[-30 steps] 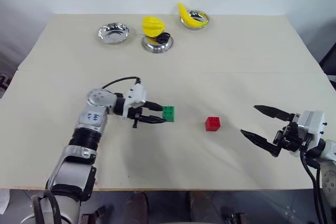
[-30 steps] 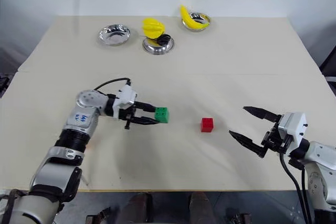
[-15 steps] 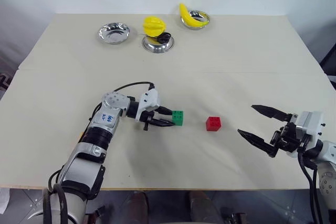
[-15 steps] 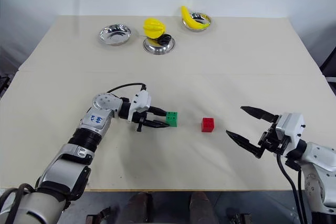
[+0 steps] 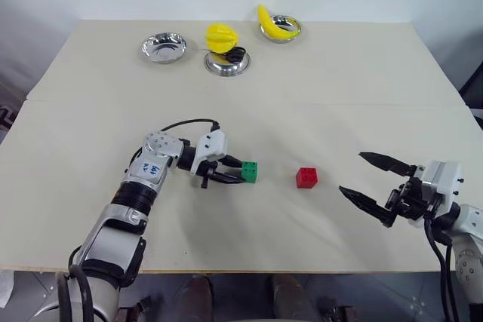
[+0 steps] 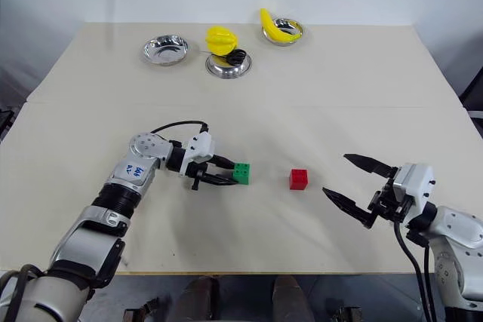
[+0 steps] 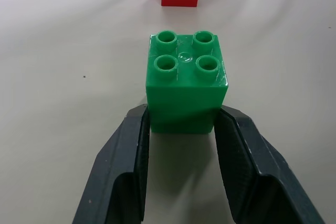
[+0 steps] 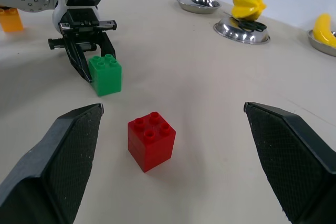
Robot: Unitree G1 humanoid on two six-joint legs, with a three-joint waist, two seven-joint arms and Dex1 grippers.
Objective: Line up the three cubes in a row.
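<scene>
My left tool [image 5: 235, 173] was clenched on the green cube [image 5: 249, 172] on the worktop [image 5: 339, 88] — just left of the red cube [image 5: 306, 177], not touching it. My right tool [image 5: 367, 184] hung released, well right of the red cube. The orange cube [image 8: 10, 18] sat beyond my left arm.

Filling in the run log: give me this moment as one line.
left gripper: shut on green cube, on table | right gripper: open, empty | red cube: free | orange cube: behind left arm
</scene>
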